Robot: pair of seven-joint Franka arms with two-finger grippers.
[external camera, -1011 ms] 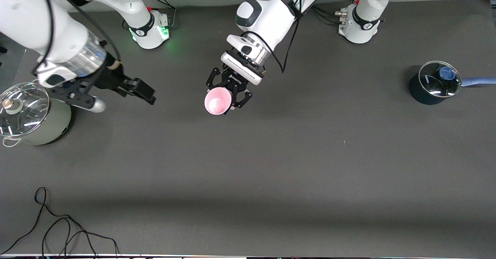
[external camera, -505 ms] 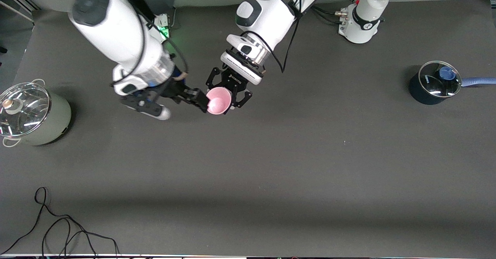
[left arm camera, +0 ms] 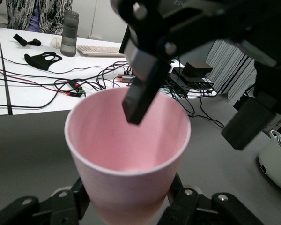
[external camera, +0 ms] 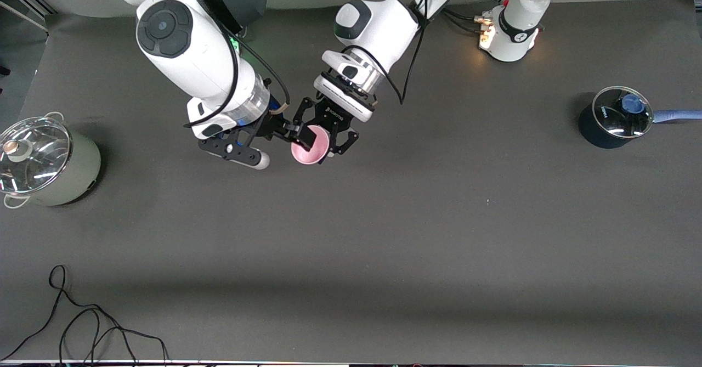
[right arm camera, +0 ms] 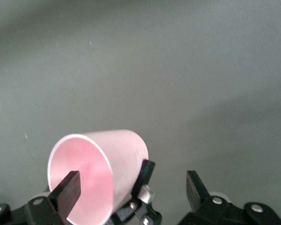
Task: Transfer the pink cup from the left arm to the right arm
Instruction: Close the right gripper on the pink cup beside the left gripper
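Note:
The pink cup (external camera: 310, 151) hangs over the middle of the table, tipped with its mouth toward the front camera. My left gripper (external camera: 318, 139) is shut on its lower body. In the left wrist view the cup (left arm camera: 126, 140) fills the centre, with the left gripper (left arm camera: 129, 202) clamped at its base. My right gripper (external camera: 294, 135) is open at the cup's rim. One of its fingers (left arm camera: 140, 89) reaches inside the mouth and the other stays outside the wall. The right wrist view shows the cup (right arm camera: 126, 150) between the spread fingers of the right gripper (right arm camera: 131, 187).
A pale green pot (external camera: 52, 164) with a glass lid stands at the right arm's end of the table. At the left arm's end sits a dark blue saucepan (external camera: 614, 120) with a glass lid. A black cable (external camera: 82, 328) lies near the front edge.
The right arm swung from over the green pot to the table's middle, and its open fingers reached the cup's rim. The left gripper and cup stayed almost still.

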